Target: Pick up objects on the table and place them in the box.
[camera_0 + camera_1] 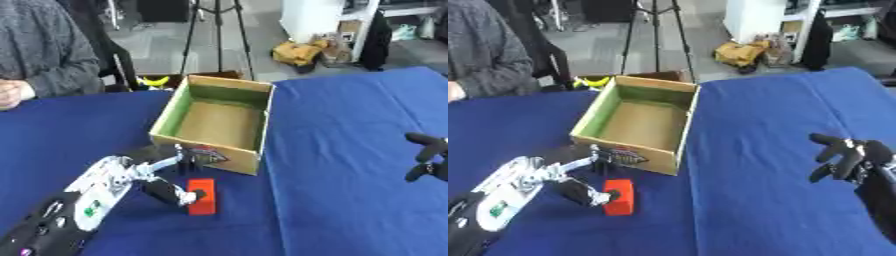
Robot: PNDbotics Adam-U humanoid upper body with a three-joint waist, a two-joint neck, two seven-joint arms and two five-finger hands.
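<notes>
An open cardboard box (pixel 241 160) with a green inner lining stands at the middle of the blue table, and nothing shows inside it. A red block (pixel 202 196) lies on the cloth just in front of the box's near wall. My left hand (pixel 144 172) reaches in from the lower left. Its fingers (pixel 185 159) are spread up toward the box's front wall, and its thumb (pixel 179 196) touches the block's left side. The hand is open and not closed round the block. My right hand (pixel 846 157) hovers open at the right edge, above the cloth and far from both.
The blue tablecloth (pixel 350 200) stretches wide to the right of the box. A yellow object (pixel 157 80) sits just beyond the table's far edge behind the box. A tripod (pixel 214 30) and clutter stand on the floor further back.
</notes>
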